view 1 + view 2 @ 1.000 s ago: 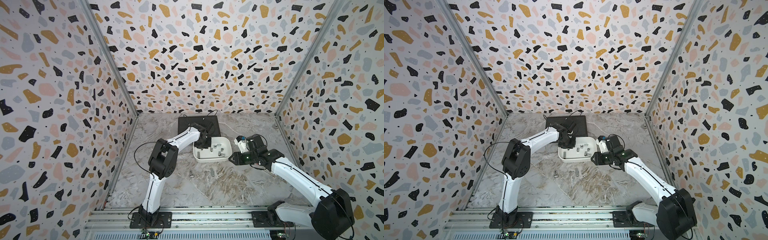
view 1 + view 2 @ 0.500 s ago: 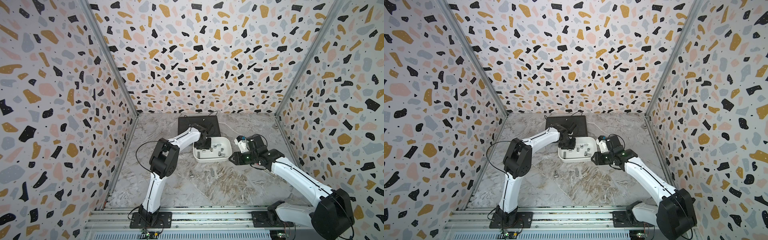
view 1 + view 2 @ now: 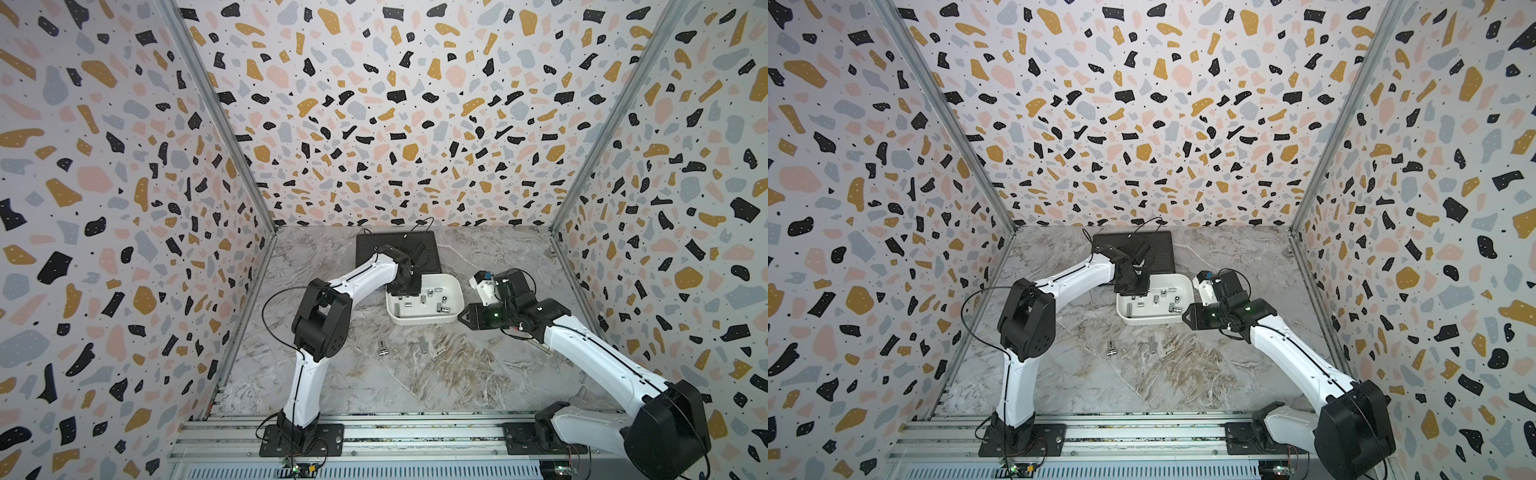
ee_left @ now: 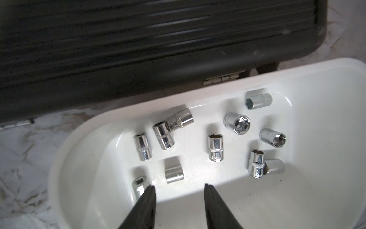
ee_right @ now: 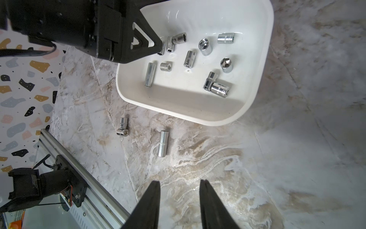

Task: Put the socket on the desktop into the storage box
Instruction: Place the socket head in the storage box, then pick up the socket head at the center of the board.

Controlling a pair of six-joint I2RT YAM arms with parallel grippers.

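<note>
With the left hand [image 4: 178,185] spread empty over the left end of the storage box [image 4: 83,134] and the right hand [image 5: 179,181] spread empty above the counter [image 5: 277,158], the long socket [image 5: 163,143] and touching pair [image 5: 121,128] lay nearer, liable to roll if nudged off-centre.

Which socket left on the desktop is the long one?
The slim chrome deep socket lying alone on the grey-white marble desktop; the stubby chrome pair beside it is short and touching.
</note>
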